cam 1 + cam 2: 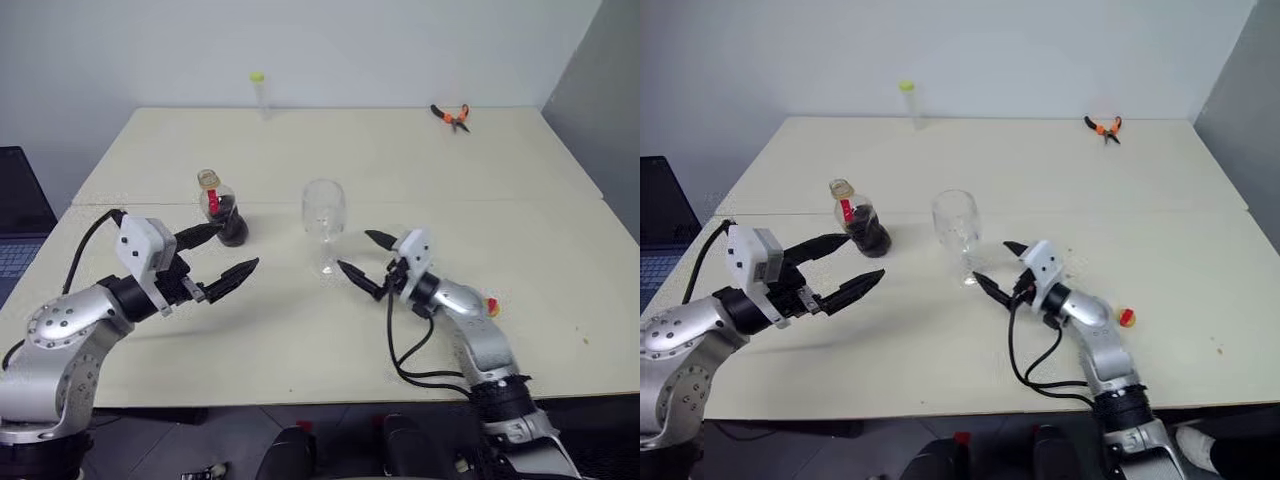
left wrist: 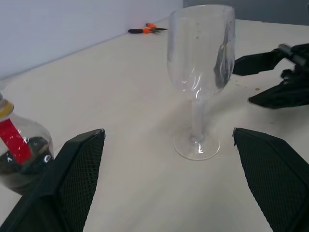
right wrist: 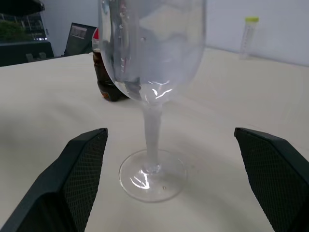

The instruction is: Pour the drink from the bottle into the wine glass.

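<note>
Left eye view: upright bottle point(image 1: 222, 208) stands just ahead of the spread, empty left pincer point(image 1: 226, 254), the nearer one; the spread right pincer point(image 1: 362, 255) faces the wine glass point(image 1: 323, 222).

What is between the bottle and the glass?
Nothing: bare table lies between the bottle and the wine glass, seen in the left eye view.

No readable text, bottle point(image 1: 222, 211) with red label, lettering illegible
</note>
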Robot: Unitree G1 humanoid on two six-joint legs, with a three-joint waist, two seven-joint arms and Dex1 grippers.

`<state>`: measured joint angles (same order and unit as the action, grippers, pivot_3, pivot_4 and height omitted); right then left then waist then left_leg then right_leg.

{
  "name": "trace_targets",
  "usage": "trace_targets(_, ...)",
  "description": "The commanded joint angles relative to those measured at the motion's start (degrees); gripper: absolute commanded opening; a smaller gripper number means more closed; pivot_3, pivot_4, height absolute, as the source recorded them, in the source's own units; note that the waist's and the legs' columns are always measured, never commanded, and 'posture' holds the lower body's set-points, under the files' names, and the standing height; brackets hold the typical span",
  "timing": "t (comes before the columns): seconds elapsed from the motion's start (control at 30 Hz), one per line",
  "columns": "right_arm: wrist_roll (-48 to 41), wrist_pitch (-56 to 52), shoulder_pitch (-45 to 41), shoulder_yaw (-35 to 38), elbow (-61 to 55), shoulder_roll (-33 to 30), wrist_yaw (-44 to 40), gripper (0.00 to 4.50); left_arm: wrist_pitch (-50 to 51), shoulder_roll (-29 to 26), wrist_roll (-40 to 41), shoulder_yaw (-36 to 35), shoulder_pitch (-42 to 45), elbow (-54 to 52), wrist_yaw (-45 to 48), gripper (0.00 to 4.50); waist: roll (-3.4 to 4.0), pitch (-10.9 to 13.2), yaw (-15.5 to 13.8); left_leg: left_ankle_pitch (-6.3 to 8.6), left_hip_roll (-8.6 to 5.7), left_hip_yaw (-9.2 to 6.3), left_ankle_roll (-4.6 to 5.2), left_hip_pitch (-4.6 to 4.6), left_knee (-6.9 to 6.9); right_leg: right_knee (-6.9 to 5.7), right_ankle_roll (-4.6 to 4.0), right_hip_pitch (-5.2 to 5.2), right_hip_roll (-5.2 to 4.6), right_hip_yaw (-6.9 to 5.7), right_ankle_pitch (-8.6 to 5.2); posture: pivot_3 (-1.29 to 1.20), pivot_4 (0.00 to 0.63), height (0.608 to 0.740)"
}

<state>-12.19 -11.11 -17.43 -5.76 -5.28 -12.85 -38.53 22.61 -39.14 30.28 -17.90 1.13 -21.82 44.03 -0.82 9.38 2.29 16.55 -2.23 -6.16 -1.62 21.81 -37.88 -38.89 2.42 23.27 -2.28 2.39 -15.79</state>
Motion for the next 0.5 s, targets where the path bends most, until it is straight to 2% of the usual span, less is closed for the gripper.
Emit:
trace_targets(0.03,-4.8,-6.6,3.35,2.87,-12.23,-3.79,-0.09,4.47,-3.8,3.38,-2.41,0.62,-1.55,-0.24,-3.14,4.5,0.0,0.0,-0.19,0.0,0.01,0.0,0.01,0.0,0.0,0.0,0.0,-0.01,-0.01,0.0,0.0,0.0,0.15,0.74)
trace_targets(0.23,-14.5,-17.07,9.98,6.89,-30.21,-10.59,-0.01,4.47,-9.32,13.21,-11.19,-0.2,-0.83,5.65,-18.01,4.5,-0.03,-0.01,-0.6,0.01,0.03,-0.04,0.02,0.02,-0.02,0.04,0.01,-0.05,-0.04,0.0,-0.01,0.0,0.15,0.74)
trace_targets(0.33,-20.22,-20.76,11.61,8.4,-34.72,-13.13,-0.71,4.47,-12.41,14.59,-15.65,1.3,0.54,9.5,-21.28,4.5,-0.09,-0.03,-0.66,0.01,0.03,-0.08,0.02,0.0,-0.02,0.04,0.02,-0.1,-0.02,-0.06,-0.01,0.0,0.15,0.74)
trace_targets(0.5,-26.93,-25.9,10.46,8.44,-39.66,-16.06,1.0,4.47,-13.67,15.94,-16.71,3.46,8.68,19.28,-22.02,4.5,-0.15,-0.05,-0.87,0.01,-0.04,-0.09,0.03,0.02,-0.05,0.04,0.02,-0.12,0.0,-0.18,-0.01,0.0,0.15,0.74)
